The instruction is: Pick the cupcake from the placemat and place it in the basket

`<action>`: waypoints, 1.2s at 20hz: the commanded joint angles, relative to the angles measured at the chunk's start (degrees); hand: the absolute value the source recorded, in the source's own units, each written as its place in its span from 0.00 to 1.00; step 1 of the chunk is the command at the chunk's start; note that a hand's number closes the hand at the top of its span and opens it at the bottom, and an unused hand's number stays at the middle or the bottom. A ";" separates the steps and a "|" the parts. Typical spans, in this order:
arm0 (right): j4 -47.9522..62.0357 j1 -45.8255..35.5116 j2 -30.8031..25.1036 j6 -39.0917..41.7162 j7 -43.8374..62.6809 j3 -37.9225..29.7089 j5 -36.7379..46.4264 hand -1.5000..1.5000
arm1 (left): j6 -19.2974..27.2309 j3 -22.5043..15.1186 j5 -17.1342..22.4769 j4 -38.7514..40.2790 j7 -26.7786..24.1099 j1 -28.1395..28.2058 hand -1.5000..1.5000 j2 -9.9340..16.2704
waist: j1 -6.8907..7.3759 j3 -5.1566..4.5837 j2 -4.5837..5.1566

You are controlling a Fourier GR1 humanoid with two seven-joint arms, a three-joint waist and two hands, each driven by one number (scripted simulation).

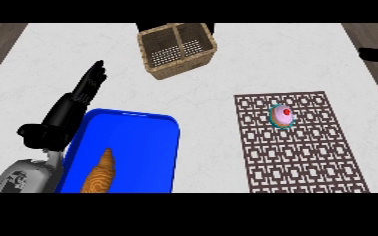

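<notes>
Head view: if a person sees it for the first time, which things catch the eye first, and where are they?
The bright blue tray at the lower left stands out most, with a brown croissant lying in it. Next comes the pink cupcake on the upper part of the dark patterned placemat at the right. A wicker basket stands at the top centre, and the left hand rests beside the tray, fingers straight.

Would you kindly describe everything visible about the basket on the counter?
The basket looks woven from tan wicker, roughly square, with a central divider splitting it into two compartments whose floors show a dotted mesh. It sits upright at the far middle of the white counter, turned at a slight angle. Both compartments look empty. Nothing touches it: the cupcake lies apart on the placemat, and the left hand is off to its left.
</notes>
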 commanded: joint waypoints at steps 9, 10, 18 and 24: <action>8.54 3.99 12.35 -7.71 -13.44 2.78 17.03 0.00 | -2.75 2.54 -2.93 3.11 1.86 -3.84 0.50 -3.01 | 0.56 0.08 0.42; 7.82 2.18 15.23 -9.55 -10.10 5.07 17.66 0.00 | -2.72 2.66 -2.66 1.24 1.88 -1.00 0.50 -3.50 | 0.81 0.04 0.27; 13.07 10.30 20.44 -21.38 -24.83 8.26 30.57 0.00 | -5.65 5.85 -3.63 0.35 1.74 -1.42 0.50 -2.93 | 0.31 0.06 0.19; 21.56 6.04 20.38 -21.99 -30.12 6.70 35.01 0.00 | -8.74 8.41 -5.09 0.23 0.07 1.49 0.50 -4.00 | 0.39 0.02 0.12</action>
